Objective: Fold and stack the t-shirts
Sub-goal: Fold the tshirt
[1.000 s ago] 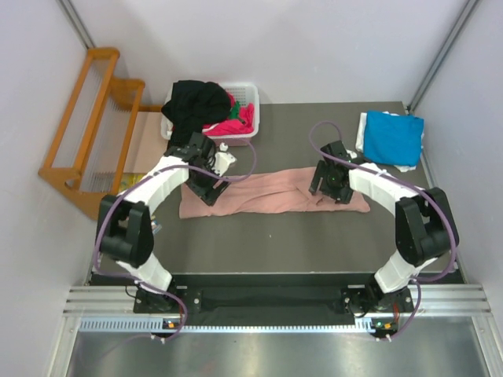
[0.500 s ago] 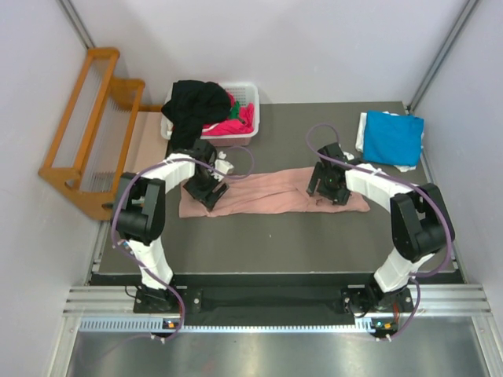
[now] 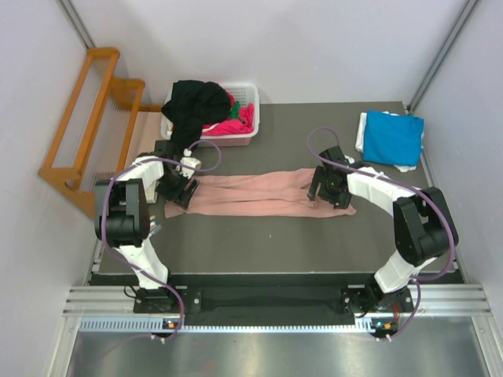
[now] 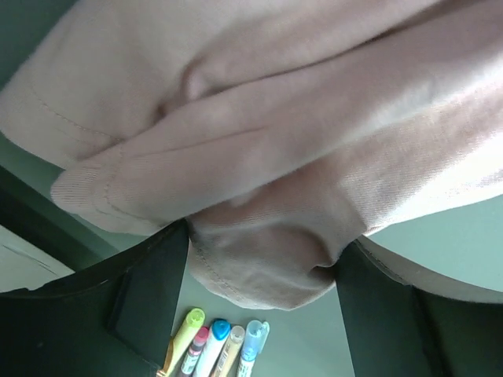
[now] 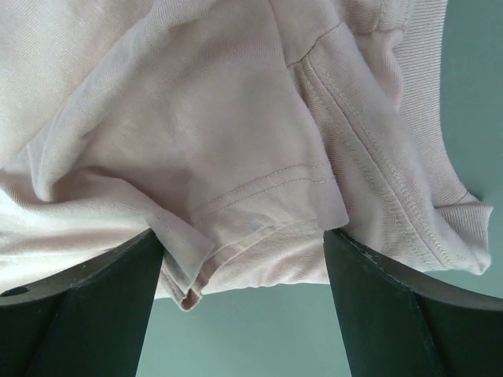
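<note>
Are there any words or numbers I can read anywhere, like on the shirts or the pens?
No text can be read in any view.
Pink t-shirt: no print or label shows; only plain cloth and seams.
Blue t-shirt: plain, nothing written.
Marker pens in the left wrist view: coloured caps only; any writing is too small and blurred to read.
White basket: no label visible.

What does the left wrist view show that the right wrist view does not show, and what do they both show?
Only the left wrist view shows a row of coloured markers below the cloth, between its gripper's fingers. Only the right wrist view shows a ribbed edge seam. Both show the bunched salmon-pink t-shirt between wide-set dark fingers, over the grey-green table.
</note>
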Available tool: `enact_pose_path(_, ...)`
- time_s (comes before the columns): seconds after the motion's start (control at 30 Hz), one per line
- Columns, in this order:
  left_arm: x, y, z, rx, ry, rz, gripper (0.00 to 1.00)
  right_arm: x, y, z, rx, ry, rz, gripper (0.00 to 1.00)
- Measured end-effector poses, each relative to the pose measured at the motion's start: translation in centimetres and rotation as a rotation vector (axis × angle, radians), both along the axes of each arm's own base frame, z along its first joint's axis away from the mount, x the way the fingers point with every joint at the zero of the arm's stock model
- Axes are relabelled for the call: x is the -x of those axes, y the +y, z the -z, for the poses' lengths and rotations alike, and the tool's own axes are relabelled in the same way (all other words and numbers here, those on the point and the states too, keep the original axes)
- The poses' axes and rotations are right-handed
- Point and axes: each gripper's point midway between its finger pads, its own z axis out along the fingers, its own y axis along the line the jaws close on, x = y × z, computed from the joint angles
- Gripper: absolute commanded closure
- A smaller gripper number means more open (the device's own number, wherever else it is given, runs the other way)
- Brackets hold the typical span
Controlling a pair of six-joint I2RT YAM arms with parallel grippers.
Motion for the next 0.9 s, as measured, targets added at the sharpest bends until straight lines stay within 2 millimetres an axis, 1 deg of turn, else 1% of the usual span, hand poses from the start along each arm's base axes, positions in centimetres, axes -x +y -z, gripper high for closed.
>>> enact_pose_path(0.13,0.4,-0.1,-0.4,-0.001,0.009,0.01,0.24,0.2,0.2,0.0,-0.012,0.009,-0.014,0.18)
enact_pose_path(0.23,0.7,-0.2,-1.2,-0.002,0.001,0.018,0.24,0.4,0.7,0.0,-0.032,0.019,-0.035,0.17)
enact_pose_path(0.3,0.7,-0.3,-1.9,-0.003,-0.019,0.025,0.24,0.5,1.3,-0.3,-0.061,0.029,-0.064,0.17)
enact_pose_path(0.37,0.8,-0.4,-2.4,-0.004,-0.033,0.032,0.24,0.5,2.4,-0.9,-0.107,0.038,-0.106,0.14)
enact_pose_path(0.43,1.0,-0.4,-2.7,-0.005,-0.038,0.035,0.24,0.1,4.3,-1.8,-0.182,0.048,-0.188,0.12)
enact_pose_path(0.53,1.5,-0.4,-2.6,-0.006,-0.03,0.038,0.24,-0.3,6.3,-3.0,-0.237,0.033,-0.275,0.09)
enact_pose_path(0.6,1.6,-0.4,-2.5,-0.009,-0.024,0.038,0.24,-0.5,7.1,-3.8,-0.262,0.019,-0.313,0.08)
enact_pose_path(0.7,1.8,-0.4,-2.6,-0.01,-0.023,0.041,0.24,-0.6,7.5,-4.3,-0.281,0.009,-0.328,0.08)
enact_pose_path(0.9,2.1,-0.2,-3.1,-0.021,-0.038,0.051,0.24,-0.8,6.8,-3.8,-0.284,0.008,-0.302,0.08)
